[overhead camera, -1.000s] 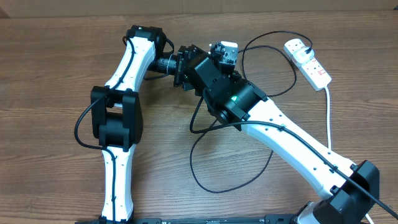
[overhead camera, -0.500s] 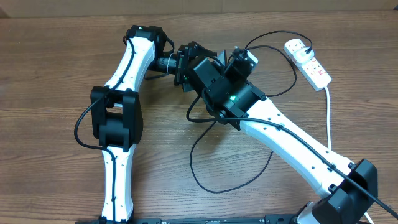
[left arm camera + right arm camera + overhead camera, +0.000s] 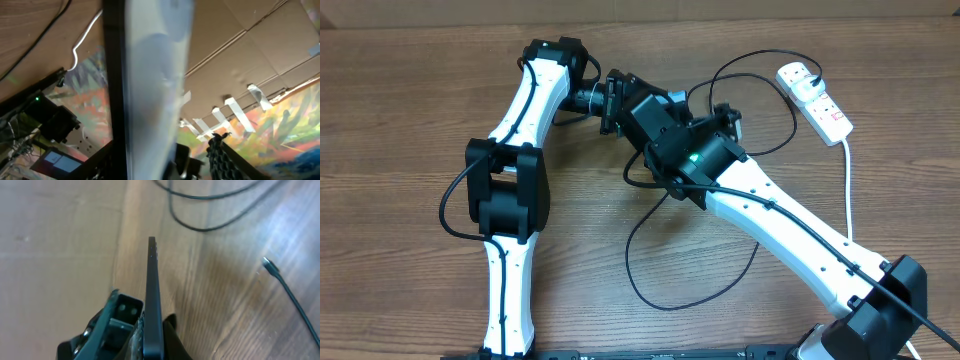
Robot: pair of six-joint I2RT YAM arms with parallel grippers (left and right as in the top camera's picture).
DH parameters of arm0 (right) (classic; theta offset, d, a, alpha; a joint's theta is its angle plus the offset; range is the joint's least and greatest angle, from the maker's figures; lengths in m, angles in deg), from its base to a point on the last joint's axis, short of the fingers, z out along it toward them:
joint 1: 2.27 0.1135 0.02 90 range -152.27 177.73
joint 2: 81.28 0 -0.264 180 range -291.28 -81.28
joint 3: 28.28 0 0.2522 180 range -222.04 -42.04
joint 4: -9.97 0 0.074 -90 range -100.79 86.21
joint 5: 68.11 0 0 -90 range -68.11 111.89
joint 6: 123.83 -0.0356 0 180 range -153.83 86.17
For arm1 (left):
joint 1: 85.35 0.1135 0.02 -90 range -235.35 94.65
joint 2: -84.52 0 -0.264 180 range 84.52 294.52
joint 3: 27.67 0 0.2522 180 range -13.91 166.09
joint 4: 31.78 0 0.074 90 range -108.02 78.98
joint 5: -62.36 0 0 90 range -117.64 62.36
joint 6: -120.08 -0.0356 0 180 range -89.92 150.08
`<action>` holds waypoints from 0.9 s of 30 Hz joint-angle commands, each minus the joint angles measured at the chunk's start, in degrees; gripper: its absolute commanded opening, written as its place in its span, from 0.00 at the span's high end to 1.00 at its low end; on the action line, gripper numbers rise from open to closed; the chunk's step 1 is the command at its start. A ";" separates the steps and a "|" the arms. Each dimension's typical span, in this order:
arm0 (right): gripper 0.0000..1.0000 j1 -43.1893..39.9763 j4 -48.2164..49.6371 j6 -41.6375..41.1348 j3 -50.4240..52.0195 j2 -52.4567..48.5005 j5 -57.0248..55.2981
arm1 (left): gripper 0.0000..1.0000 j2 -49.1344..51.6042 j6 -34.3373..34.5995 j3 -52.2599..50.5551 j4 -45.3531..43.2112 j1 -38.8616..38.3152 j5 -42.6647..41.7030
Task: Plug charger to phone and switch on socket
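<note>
Left hand (image 3: pixel 618 102) sat close beside the phone (image 3: pixel 152 280), its grip impossible to judge; right hand (image 3: pixel 145 321) clamped the phone edge-up. Plug tip of the charger (image 3: pixel 268 265) lay loose on the tabletop (image 3: pixel 60 240) nearby, the socket (image 3: pixel 817 98) well apart. I reckoned the phone wanted holding steady, the plug pinched near its tip.

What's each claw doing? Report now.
Left claw: open.
Right claw: closed, holding the phone.
</note>
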 commanded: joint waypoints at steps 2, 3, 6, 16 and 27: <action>0.96 -0.20 -0.68 -13.81 -1.25 0.33 2.45 | 0.49 0.59 5.18 1.22 -0.20 -0.24 -1.09; 0.96 -0.20 -0.42 -13.81 -1.25 0.33 2.99 | 0.50 0.59 5.20 1.22 -0.59 -0.24 -1.09; 0.96 -0.20 0.63 -13.81 -1.22 0.33 3.56 | 0.50 0.59 5.18 1.22 -1.33 -0.24 -1.09; 0.96 -0.20 4.79 -13.84 -1.22 0.33 3.52 | 0.59 0.59 6.25 1.22 -1.31 -0.28 -1.09; 0.96 -0.20 7.72 -13.84 -1.25 0.33 3.48 | 0.74 0.59 8.09 1.22 -2.08 -0.26 -1.11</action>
